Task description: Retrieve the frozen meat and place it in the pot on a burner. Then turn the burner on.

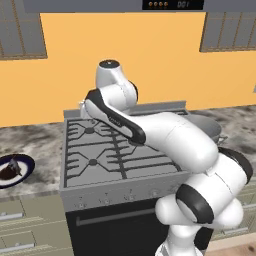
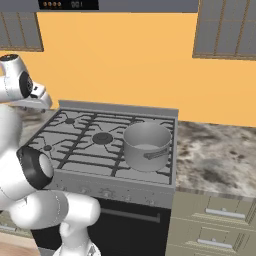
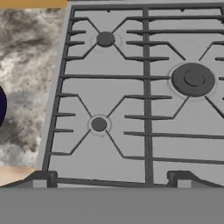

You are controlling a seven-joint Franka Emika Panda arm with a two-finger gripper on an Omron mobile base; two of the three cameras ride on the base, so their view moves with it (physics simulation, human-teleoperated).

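Gripper [image 3: 109, 181] fingers stand wide apart, empty, above the stove's [image 3: 144, 105] left burners. We see the frozen meat [image 1: 7, 171] on a blue-rimmed plate [image 1: 24, 172] on the desk [image 1: 37, 145] left of the stove; the pot [image 2: 146, 146] occupies the front right burner.

Arm [image 1: 170, 135]: glossy white rounded shells, black joint bands, dark cap.
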